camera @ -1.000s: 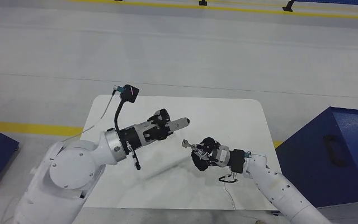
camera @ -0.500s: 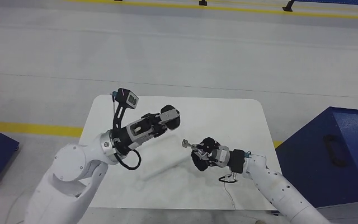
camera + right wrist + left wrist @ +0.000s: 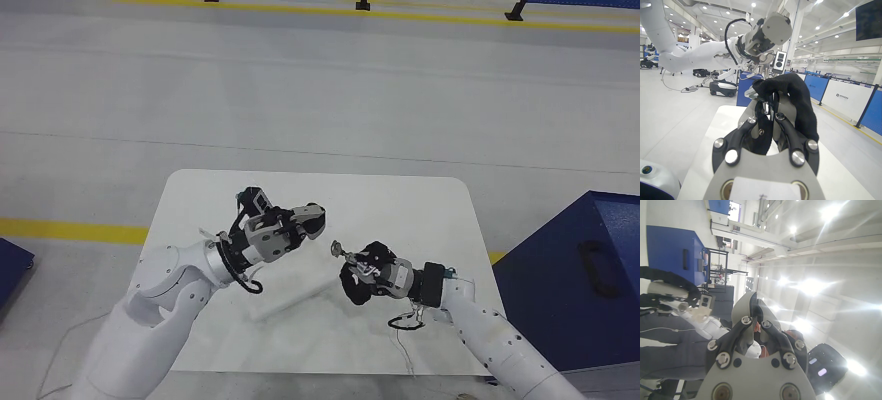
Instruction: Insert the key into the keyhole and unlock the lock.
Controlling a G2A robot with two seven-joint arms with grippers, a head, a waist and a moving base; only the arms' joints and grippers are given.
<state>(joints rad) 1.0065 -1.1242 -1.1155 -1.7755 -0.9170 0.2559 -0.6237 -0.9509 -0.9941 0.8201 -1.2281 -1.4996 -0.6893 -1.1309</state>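
Top view: at centre frame, over the white table (image 3: 420, 200), the left gripper (image 3: 318, 214) hangs just beside the key (image 3: 336, 249). Its fingers (image 3: 751, 306) are drawn together with nothing between them. The right gripper (image 3: 352, 265), lower right of centre, is clamped on the lock (image 3: 765, 108), and the key bunch (image 3: 766, 60) stands up out of the lock, towards the left gripper. A black cloth (image 3: 791, 91) wrapped over one right finger covers the place where key meets lock, so how deep the key sits cannot be told. A blue cabinet (image 3: 580, 270) stands at the right edge, and a yellow floor line (image 3: 60, 230) runs along the left.
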